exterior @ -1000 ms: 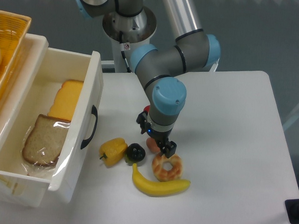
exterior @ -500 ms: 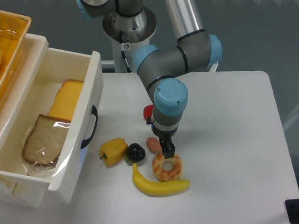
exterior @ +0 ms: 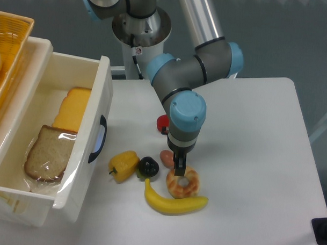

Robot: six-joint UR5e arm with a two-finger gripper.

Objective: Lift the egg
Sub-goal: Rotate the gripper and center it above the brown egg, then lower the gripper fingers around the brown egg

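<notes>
Egg (exterior: 165, 156) is seen just beside hand (exterior: 178, 170), toward the drawer-side table edge; hand state cannot be told.

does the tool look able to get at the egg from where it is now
Probably yes. The tool hangs right beside the egg, whose top is uncovered, though the pastry ring crowds one side.

Banana (exterior: 174, 202), ring pastry (exterior: 184, 183), yellow pepper (exterior: 123, 164), dark fruit (exterior: 148, 166), open drawer (exterior: 94, 117) with bread (exterior: 48, 153).
</notes>
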